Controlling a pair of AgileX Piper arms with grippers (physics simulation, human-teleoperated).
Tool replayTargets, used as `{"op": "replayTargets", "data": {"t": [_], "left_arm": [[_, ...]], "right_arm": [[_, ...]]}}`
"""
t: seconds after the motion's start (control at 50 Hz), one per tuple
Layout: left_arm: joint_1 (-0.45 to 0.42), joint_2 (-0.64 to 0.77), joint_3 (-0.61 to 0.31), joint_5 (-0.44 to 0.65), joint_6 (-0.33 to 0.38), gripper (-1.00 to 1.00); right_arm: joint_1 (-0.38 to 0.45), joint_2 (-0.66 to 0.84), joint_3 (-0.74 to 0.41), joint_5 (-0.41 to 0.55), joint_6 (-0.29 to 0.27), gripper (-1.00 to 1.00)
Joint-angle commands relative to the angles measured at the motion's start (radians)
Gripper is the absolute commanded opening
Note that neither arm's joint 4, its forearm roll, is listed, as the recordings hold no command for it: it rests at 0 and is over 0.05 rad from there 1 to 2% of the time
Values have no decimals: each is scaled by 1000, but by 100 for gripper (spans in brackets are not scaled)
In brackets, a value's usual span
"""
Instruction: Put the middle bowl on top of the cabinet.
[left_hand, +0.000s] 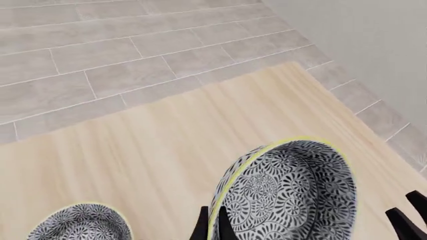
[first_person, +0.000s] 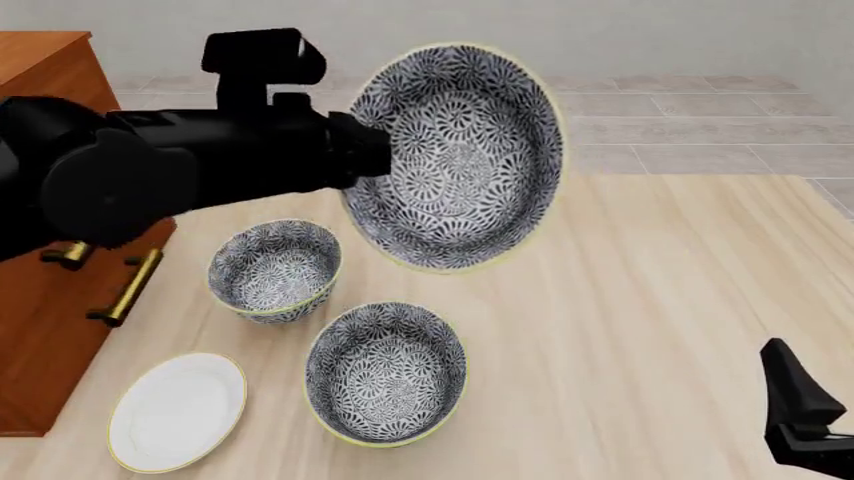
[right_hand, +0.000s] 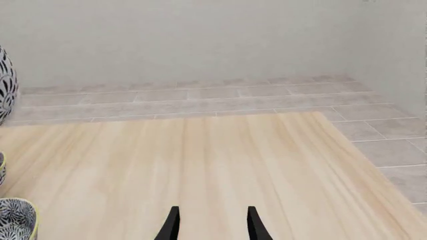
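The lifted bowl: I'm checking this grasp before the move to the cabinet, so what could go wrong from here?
The left gripper pinches the bowl only at its rim, tilted on edge, so it may slip. If it drops, two bowls and a plate sit below. The swing to the cabinet could clip its edge.

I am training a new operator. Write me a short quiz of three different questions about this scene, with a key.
1. True or false: the left gripper holds the middle bowl lifted off the table.
2. How many patterned bowls rest on the table? A) one B) two C) three
3. Fill in: the white plate lies in front of the ____.

Key: 1 true; 2 B; 3 cabinet.
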Motion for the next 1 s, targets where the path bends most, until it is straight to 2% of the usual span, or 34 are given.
{"op": "replayTargets", "data": {"t": [0.02,0.18,0.44,0.46,0.5,0.56,0.82,0.94,1.0], "left_arm": [[23,-74,-19,54,-18,-100],[77,-108,-28,91,-27,-100],[132,-175,-69,170,-79,-100],[159,-182,-75,175,-80,-100],[150,-185,-84,184,-86,-100],[196,-187,-94,201,-97,-100],[246,-221,-129,256,-129,-100],[318,-250,-162,311,-152,-100],[326,-257,-169,321,-164,-100]], "right_arm": [[-2,-5,0,4,2,100],[-2,0,0,1,3,100],[-1,-9,0,4,4,100],[-1,-11,0,6,5,100],[-2,-15,0,9,5,100],[-4,-14,0,6,6,100],[-5,-6,0,-5,5,100],[-6,-5,0,-8,4,100],[-7,-4,0,-9,6,100]]}}
